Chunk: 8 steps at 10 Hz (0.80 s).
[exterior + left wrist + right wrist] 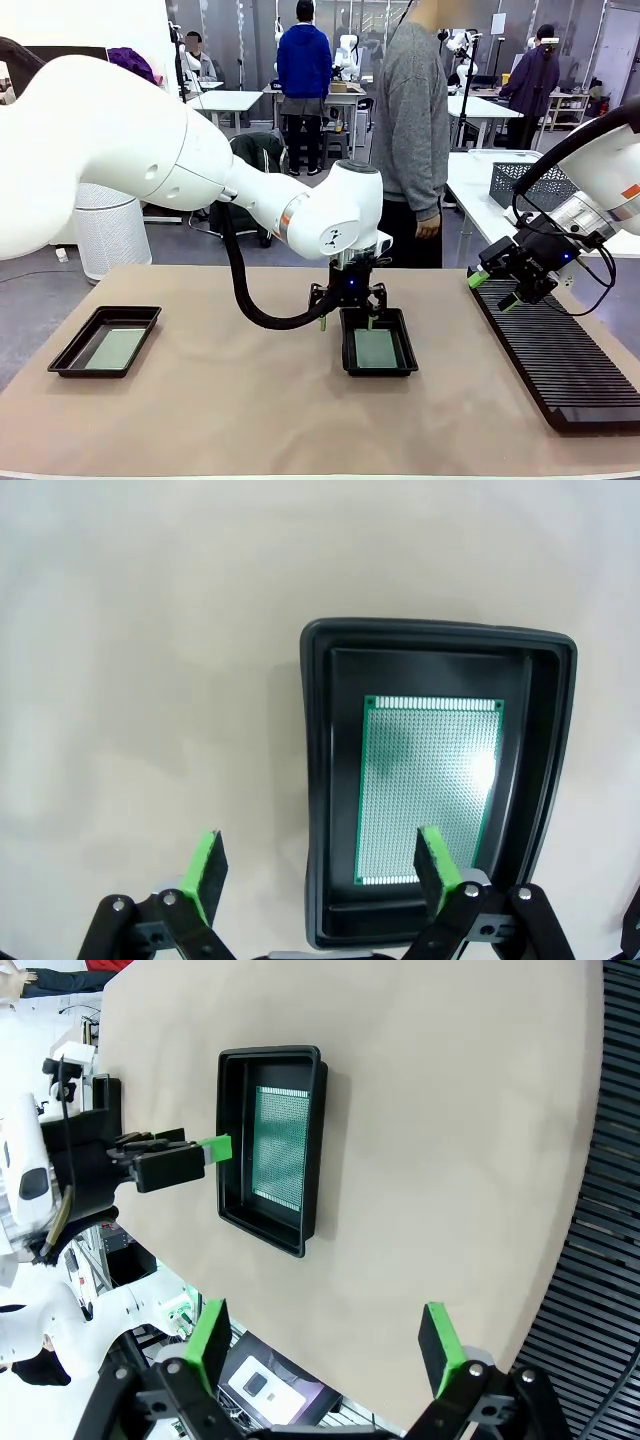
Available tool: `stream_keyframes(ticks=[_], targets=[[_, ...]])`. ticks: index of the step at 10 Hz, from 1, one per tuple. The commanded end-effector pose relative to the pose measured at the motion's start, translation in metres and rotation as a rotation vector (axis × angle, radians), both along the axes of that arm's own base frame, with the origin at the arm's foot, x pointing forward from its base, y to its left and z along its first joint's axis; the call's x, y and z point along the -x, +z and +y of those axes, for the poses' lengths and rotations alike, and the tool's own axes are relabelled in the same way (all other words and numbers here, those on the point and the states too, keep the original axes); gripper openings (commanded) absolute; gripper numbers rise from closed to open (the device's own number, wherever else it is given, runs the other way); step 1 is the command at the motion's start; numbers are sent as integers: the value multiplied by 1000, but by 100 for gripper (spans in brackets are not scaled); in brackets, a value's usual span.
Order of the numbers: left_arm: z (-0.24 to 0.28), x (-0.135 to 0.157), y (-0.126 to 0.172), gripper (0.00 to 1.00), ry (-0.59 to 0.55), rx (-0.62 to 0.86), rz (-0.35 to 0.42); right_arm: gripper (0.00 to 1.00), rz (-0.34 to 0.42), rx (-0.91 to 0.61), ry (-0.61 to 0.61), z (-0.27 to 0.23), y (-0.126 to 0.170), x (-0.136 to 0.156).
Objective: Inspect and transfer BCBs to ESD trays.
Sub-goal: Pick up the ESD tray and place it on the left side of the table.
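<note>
Surveying the table (250, 420) first, we find it bears a long black ribbed rack (560, 360) at the right, with a grey mesh basket (535, 185) on the white table behind it. Two ESD trays sit on the brown surface, well apart: the left tray (105, 342) and the centre tray (378, 345). Each holds one of the BCBs lying flat on its floor: the left board (112, 348) and the centre board (430, 785).

We note the left gripper (347, 298) hangs above the far end of the centre tray, jaws spread wide and holding nothing. In its wrist view one pad (432, 865) stands over the board and the other pad (203, 872) over bare table, so the jaws straddle the tray's side wall. The right gripper (508, 284) hovers above the rack's far end, likewise wide open and empty.

We judge both boards placed and the left arm approaching to grasp. To do this well, we recommend lowering straight down without sideways drift, so no finger catches the flared rim and shifts the tray. We also advise confirming the board lies flat, clear of the walls, before closing the jaws. The right arm should keep well apart from the centre.
</note>
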<state>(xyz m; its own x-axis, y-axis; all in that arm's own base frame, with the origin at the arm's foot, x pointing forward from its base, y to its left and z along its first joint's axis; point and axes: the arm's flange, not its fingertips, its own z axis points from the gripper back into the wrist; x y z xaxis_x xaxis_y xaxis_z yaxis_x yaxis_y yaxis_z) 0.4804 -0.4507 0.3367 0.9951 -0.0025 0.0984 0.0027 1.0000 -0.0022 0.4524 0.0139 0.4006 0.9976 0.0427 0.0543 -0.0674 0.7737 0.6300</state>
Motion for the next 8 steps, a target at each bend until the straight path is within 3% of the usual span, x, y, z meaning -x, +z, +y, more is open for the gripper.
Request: stream_keyframes(ticks=[1, 8], targets=[[2, -6, -8, 100, -14, 5, -1, 100, 6, 14, -14, 1, 1, 0], [5, -13, -25, 100, 1, -3, 16, 100, 6, 14, -14, 1, 1, 0]])
